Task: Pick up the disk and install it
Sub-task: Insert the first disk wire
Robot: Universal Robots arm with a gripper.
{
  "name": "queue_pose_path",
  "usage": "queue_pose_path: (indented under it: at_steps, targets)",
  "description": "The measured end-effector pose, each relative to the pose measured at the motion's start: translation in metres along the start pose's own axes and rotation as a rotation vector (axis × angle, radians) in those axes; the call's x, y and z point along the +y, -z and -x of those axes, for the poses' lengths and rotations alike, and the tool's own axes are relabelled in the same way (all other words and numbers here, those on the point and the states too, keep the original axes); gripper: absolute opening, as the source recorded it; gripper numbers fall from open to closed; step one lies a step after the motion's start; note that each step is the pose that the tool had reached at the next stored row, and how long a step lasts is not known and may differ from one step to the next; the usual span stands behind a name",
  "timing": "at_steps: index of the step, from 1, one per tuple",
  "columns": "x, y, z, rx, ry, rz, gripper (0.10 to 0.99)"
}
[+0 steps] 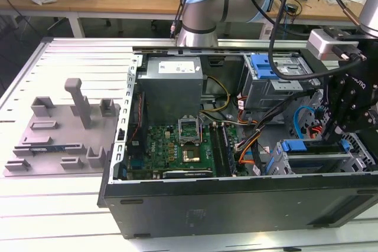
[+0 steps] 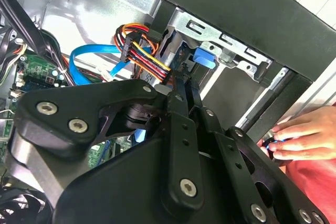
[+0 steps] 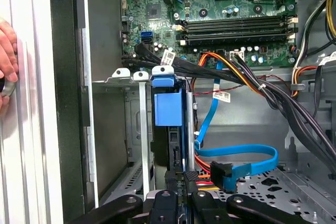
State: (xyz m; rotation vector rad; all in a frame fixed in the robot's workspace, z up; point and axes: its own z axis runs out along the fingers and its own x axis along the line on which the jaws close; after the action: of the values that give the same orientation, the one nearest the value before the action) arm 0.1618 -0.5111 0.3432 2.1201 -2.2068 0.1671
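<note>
One disk [image 3: 168, 109] stands on edge in the drive bay [image 1: 322, 166], around four o'clock in the exterior view; we see the gripper [image 3: 182, 178] right at it, but cannot tell if it grips.

Computer case [image 1: 236, 196]: on the worktop [image 1: 71, 205], toward the exterior view's right.
Fixture tray [image 1: 59, 140]: beside it, toward the exterior view's left.
Disk [image 3: 168, 109]: in the case's drive cage [image 3: 142, 129].
</note>
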Motion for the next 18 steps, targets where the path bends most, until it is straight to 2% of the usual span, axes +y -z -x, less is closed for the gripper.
queue_pose_path:
  at_steps: [18]
  targets:
    - [0.0000,-0.0037,-0.0008,0.0001,0.000,0.000,0.165]
